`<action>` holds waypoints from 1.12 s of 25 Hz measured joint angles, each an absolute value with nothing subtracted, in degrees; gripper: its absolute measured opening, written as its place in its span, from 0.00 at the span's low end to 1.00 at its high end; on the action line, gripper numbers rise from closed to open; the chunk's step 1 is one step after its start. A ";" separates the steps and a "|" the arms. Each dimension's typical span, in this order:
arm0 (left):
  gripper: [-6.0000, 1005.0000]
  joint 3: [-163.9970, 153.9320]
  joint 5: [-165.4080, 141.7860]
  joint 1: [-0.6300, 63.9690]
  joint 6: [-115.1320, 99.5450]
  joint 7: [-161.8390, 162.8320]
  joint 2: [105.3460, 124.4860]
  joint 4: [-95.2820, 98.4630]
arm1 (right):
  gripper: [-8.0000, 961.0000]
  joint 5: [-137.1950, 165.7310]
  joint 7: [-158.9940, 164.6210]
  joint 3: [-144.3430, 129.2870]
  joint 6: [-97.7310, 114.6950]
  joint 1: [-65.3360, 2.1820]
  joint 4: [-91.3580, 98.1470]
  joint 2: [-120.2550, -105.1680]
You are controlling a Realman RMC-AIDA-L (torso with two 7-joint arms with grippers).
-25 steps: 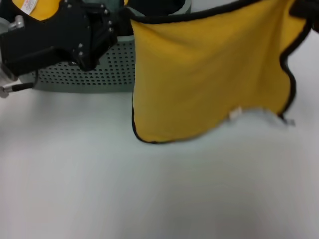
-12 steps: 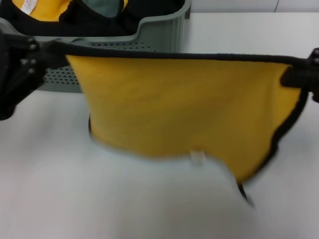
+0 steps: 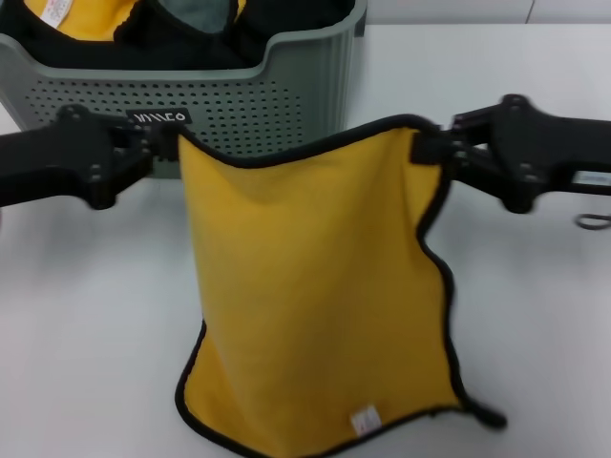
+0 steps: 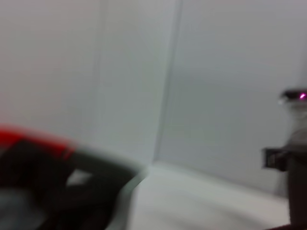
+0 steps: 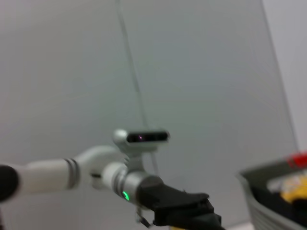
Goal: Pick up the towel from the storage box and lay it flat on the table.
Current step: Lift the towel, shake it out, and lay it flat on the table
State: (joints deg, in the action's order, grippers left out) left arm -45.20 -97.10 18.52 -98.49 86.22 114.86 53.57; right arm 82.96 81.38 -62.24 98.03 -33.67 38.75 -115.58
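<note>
In the head view the yellow towel [image 3: 320, 296] with thin black edging hangs stretched between my two grippers, in front of the storage box [image 3: 286, 86]. My left gripper [image 3: 164, 148] is shut on its upper left corner and my right gripper [image 3: 430, 148] is shut on its upper right corner. The towel's lower edge, with a small white tag [image 3: 365, 420], reaches the white table [image 3: 86, 324] near the front. The right wrist view shows my left arm [image 5: 144, 187] farther off and a corner of the box [image 5: 276, 191].
The grey-green perforated box stands at the back left and holds more yellow and dark cloth [image 3: 86, 19]. Bare tabletop lies to the left and right of the hanging towel.
Both grippers have come down and toward the front with the towel. The cloth, first swinging high at the right, now hangs lower and centred, its bottom edge at the table.
</note>
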 joint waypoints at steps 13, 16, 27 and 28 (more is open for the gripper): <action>0.03 -45.47 -113.43 28.87 -79.27 89.33 115.87 45.64 | 0.04 90.87 79.79 -63.11 75.59 -39.06 32.85 -115.53; 0.03 -45.42 -113.53 29.10 -78.51 89.39 115.89 45.20 | 0.04 91.76 79.81 -63.78 72.32 -39.39 32.78 -115.64; 0.03 -45.35 -113.56 26.87 -77.18 90.78 116.15 45.34 | 0.05 93.87 80.16 -68.39 62.42 -40.88 33.05 -115.52; 0.03 -45.35 -113.55 26.63 -77.17 90.79 116.18 45.39 | 0.05 94.49 80.16 -68.40 61.85 -41.22 33.10 -115.55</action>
State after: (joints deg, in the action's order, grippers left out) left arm -45.35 -113.55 26.63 -77.17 90.79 116.18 45.39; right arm 94.49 80.16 -68.40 61.85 -41.22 33.10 -115.55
